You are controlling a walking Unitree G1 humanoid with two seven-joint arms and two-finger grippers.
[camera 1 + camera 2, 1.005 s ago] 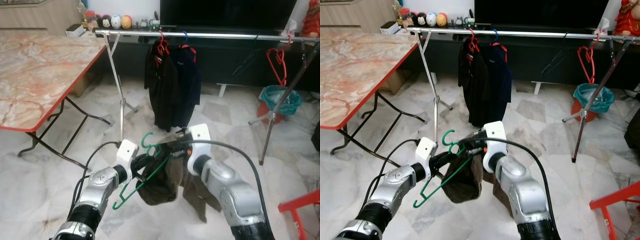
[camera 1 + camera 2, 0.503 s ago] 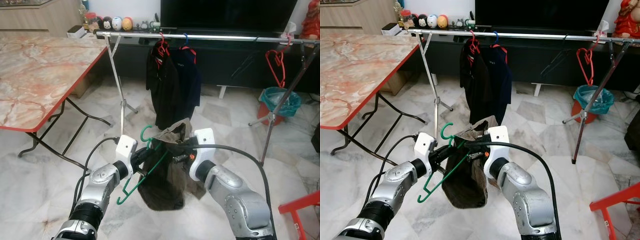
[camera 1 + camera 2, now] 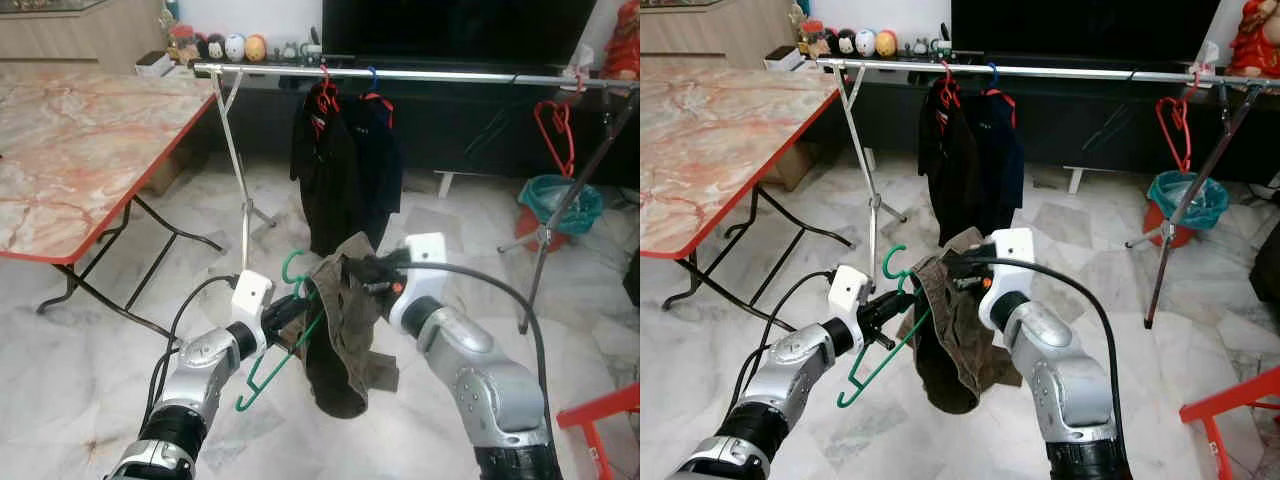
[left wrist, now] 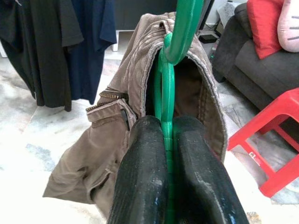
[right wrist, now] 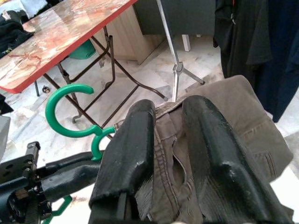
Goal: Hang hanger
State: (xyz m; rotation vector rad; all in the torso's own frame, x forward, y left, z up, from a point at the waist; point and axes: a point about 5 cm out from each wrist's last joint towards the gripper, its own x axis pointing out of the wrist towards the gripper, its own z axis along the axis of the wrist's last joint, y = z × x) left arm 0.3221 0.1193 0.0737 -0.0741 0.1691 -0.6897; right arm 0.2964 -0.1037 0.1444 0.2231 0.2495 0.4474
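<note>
A green plastic hanger (image 3: 272, 366) is pinched at its neck by my left gripper (image 3: 292, 318), which is shut on it high over the marble floor; in the left wrist view its two black fingers (image 4: 145, 158) squeeze the green hanger (image 4: 180, 28). Brown trousers (image 3: 340, 340) drape over one arm of the hanger and hang down. My right gripper (image 3: 365, 272) is shut on their waistband, holding it up beside the hook; its fingers (image 5: 135, 140) nip the brown cloth (image 5: 238, 112). The metal clothes rail (image 3: 450, 75) runs across the back.
Two dark garments (image 3: 340, 170) hang on the rail on red and blue hangers, and an empty red hanger (image 3: 555, 125) hangs at its right end. A marble-topped folding table (image 3: 80, 150) stands left. A green bin (image 3: 560, 200) and a red stool (image 3: 600, 415) are at the right.
My right gripper has risen and moved right, lifting the trousers' waistband, so the cloth now hangs longer and narrower from the hanger. My left gripper with the hanger has barely moved.
</note>
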